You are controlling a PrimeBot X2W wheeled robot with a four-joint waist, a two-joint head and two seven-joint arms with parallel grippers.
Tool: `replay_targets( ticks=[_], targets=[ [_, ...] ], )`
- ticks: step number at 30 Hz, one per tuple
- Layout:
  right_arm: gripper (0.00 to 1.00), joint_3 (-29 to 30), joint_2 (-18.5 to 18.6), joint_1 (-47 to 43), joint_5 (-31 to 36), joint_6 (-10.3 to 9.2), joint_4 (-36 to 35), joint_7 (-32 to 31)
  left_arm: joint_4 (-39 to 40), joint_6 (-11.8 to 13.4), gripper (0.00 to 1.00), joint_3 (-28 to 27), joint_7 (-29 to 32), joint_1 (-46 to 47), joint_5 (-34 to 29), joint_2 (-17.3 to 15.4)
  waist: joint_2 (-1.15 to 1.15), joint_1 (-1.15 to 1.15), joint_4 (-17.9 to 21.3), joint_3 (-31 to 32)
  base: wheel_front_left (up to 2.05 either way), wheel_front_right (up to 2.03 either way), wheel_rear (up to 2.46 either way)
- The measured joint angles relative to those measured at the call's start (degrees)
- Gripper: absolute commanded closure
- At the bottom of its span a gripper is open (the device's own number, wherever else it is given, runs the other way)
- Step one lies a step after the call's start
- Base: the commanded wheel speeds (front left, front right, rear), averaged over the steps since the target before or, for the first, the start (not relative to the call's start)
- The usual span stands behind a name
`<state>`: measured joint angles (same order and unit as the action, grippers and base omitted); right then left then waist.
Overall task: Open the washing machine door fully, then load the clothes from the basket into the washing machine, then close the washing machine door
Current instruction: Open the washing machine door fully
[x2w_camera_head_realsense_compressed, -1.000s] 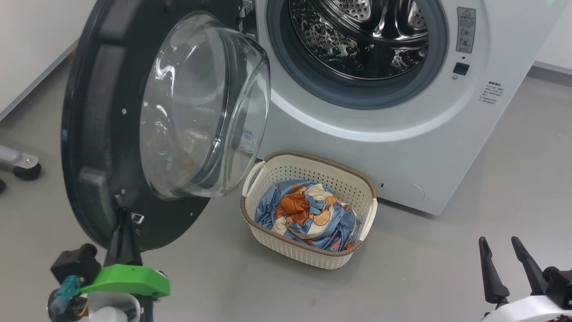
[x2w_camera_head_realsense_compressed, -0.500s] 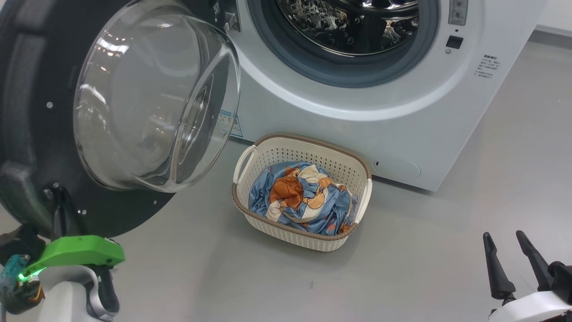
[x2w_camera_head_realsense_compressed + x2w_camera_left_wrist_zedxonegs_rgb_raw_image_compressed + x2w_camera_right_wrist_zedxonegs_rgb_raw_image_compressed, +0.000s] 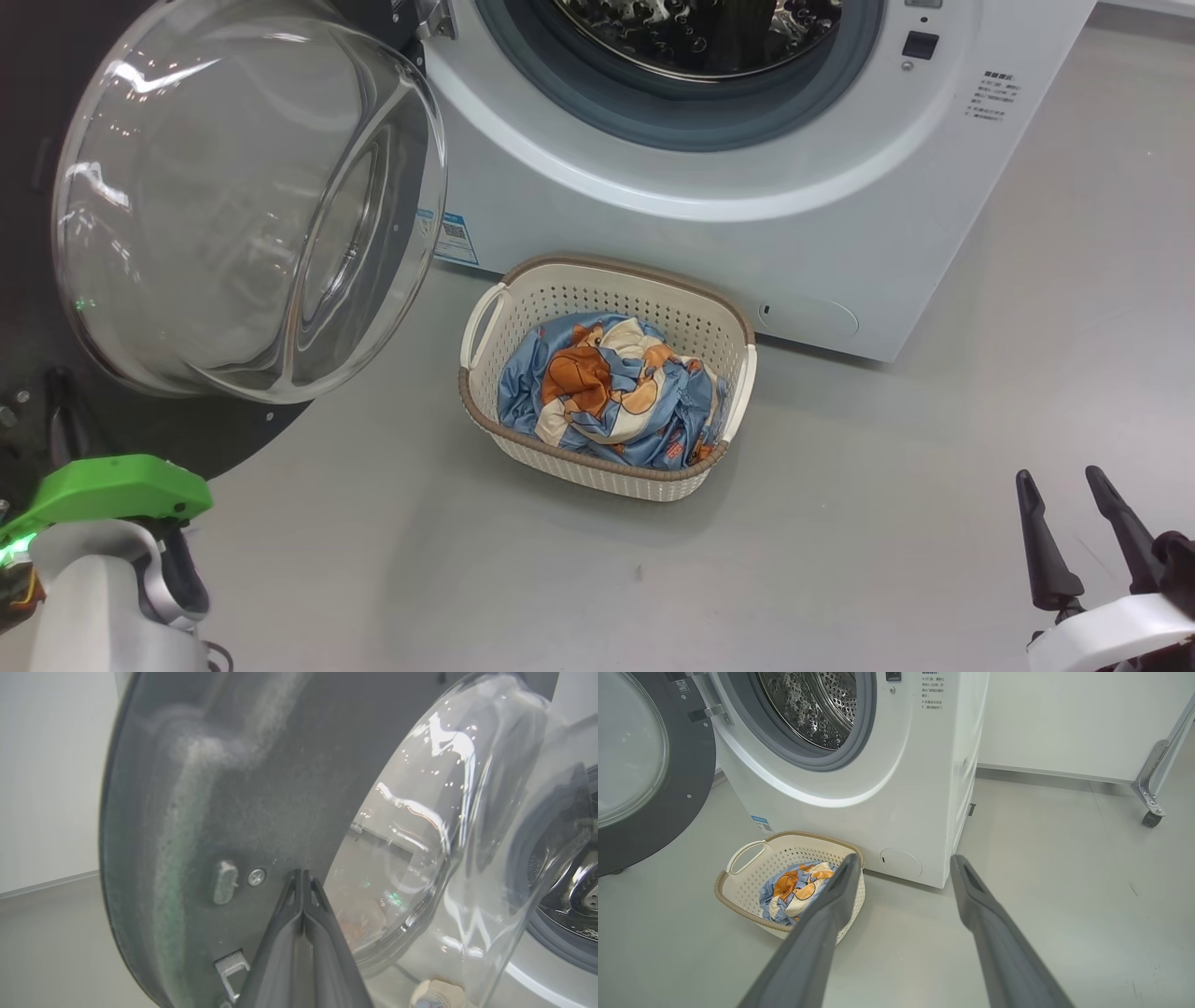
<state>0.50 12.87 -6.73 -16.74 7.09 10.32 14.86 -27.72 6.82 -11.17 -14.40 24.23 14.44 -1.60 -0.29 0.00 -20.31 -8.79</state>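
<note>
Well, the clothes (image 3: 607,392) lay bunched in the basket (image 3: 597,471) on the floor, just before the washing machine (image 3: 653,233) — steel drum (image 3: 691,28) showing, the washing machine door (image 3: 243,187) standing wide. Left gripper (image 3: 302,877) pinched together at the door's dark rim; right gripper (image 3: 1058,476) spread wide, holding nothing.

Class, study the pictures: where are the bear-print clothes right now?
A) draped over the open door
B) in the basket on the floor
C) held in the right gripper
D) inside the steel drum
B: the clothes lie bunched in the basket, on the floor before the washing machine; the right gripper is open and empty.
</note>
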Motion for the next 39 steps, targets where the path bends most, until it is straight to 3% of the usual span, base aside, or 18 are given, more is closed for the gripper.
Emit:
replay_targets(
  ticks=[15, 24, 25, 26, 27, 28, 29, 39],
  targets=[
    [0.0, -0.6, -0.5, 0.2, -0.4, 0.0, 1.2, 0.0, -2.3, 0.0, 1.0, -3.7, 0.0, 0.8, -3.3, -0.1, 0.0, 0.0, 1.2, 1.3, 0.0, 0.0, 0.0],
    [0.0, -1.7, -2.1, 0.3, -0.9, 0.0, 2.0, 0.0, 1.9, 0.0, 1.0, -3.9, 0.0, 0.4, -3.2, 0.2, 0.0, 0.0, 1.5, 3.5, 0.0, 0.0, 0.0],
    [0.0, -1.9, -2.2, 0.3, -0.9, 0.0, 2.0, 0.0, 2.6, 0.0, 0.9, -3.9, 0.0, 0.3, -3.2, 0.2, 0.0, 0.0, 1.6, 3.8, 0.0, 0.0, 0.0],
    [0.0, -2.0, -2.2, 0.3, -0.9, 0.0, 2.0, 0.0, 3.4, 0.0, 0.6, -3.8, 0.0, 0.0, -3.0, 0.2, 0.0, 0.0, 1.7, 4.0, 0.0, 0.0, 0.0],
    [0.0, -2.2, -2.2, 0.4, -0.9, 0.0, 2.0, 0.0, 4.1, 0.0, 0.47, -3.7, 0.0, -0.3, -2.8, 0.2, 0.0, 0.0, 1.9, 4.2, 0.0, 0.0, 0.0],
    [0.0, -2.2, -2.2, 0.5, -0.9, 0.0, 2.0, 0.0, 4.9, 0.0, 0.14, -3.5, 0.0, -0.7, -2.6, 0.2, 0.0, 0.0, 2.1, 4.3, 0.0, 0.0, 0.0],
    [0.0, -2.2, -2.3, 0.7, -0.9, 0.0, 2.0, 0.0, 5.6, -0.2, 0.02, -3.4, 0.0, -1.1, -2.5, 0.2, 0.0, 0.0, 2.3, 4.5, 0.0, 0.0, 0.0],
    [0.0, -3.3, -3.4, 1.3, -0.9, 0.0, 1.9, 0.0, 12.9, -3.4, 0.0, -0.9, -0.3, -5.9, -1.7, 0.3, 0.0, 0.0, 5.7, 5.8, 0.0, 0.0, 0.0]
  ],
)
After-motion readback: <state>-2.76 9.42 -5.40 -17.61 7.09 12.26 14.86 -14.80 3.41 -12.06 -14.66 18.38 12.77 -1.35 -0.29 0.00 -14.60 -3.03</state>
